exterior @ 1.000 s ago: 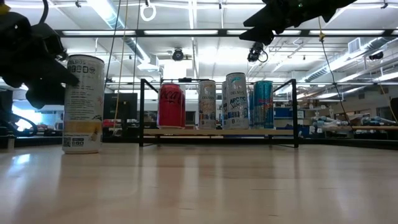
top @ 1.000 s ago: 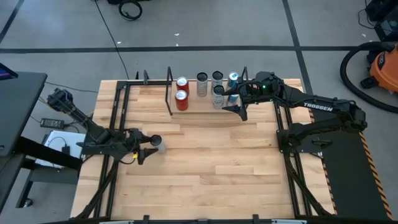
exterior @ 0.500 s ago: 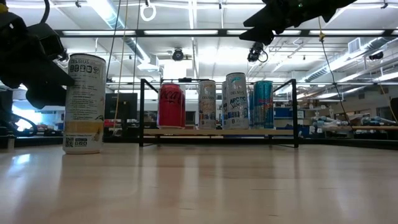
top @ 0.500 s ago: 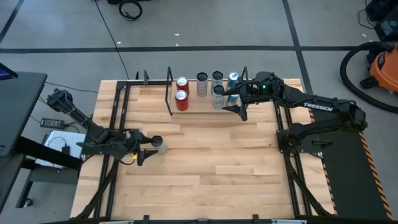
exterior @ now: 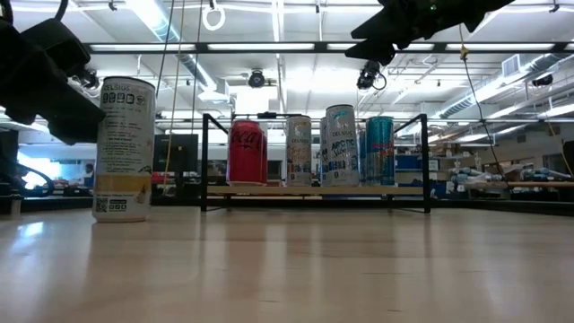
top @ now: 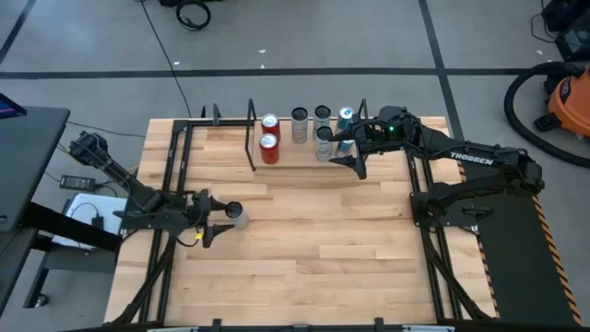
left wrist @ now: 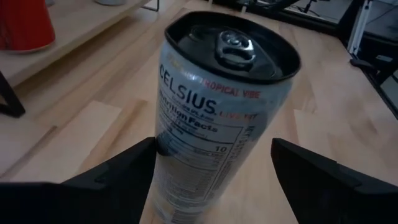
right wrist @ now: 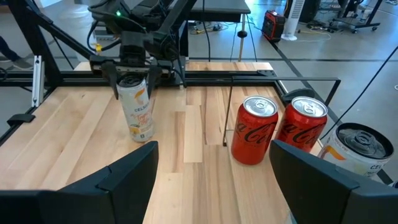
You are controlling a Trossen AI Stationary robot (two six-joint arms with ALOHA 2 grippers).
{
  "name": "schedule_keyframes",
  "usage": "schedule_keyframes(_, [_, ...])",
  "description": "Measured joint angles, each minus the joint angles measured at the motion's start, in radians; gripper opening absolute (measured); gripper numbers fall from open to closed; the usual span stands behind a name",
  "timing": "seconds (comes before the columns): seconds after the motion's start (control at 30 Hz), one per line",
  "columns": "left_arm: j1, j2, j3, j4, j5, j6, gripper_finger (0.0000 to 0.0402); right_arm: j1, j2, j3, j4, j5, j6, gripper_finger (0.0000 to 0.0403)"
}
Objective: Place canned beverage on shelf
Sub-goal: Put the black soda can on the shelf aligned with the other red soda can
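Left gripper point(top: 219, 221) sits near the bench's point(top: 313, 267) left edge, fingers either side of the white Celsius can point(exterior: 123, 148) — in the left wrist view they flank it high on the body, and the low view shows the can upright with its base on the wood, so it reads as about to be gripped, not lifted; contact itself I cannot confirm. Closing high and from the side will probably keep the tall can steady for carrying. The shelf point(top: 277, 159) runs along the far edge, well apart from this can. On and around it stand two red cola cans point(right wrist: 255, 129) and several silver and blue ones point(exterior: 341, 144) — free slots look scarce. Right gripper point(top: 355, 159) hovers just beside the shelf's right end with fingers apart, holding nothing; it could crowd the approach.
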Motion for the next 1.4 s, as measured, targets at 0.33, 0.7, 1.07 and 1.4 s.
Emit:
schedule_keyframes(0.33, [0.117,0.076,0.0,0.055,0.082,0.028,0.0318,0.0,0.0,0.0,0.0,0.0,0.0,0.0316])
schedule_keyframes(0.7, [0.252,0.228,0.001,0.272,0.238,0.148,0.0318,0.0,0.0,0.0,-0.001,0.0,0.0,0.0316])
schedule_keyframes(1.07, [0.303,0.372,0.001,0.434,0.284,0.114,0.0318,0.0,0.0,0.0,-0.001,0.0,0.0,0.0316])
schedule_keyframes(1.4, [0.303,0.389,-0.002,0.504,0.305,0.168,0.0305,0.0,0.0,0.0,0.003,0.057,0.08,0.0316])
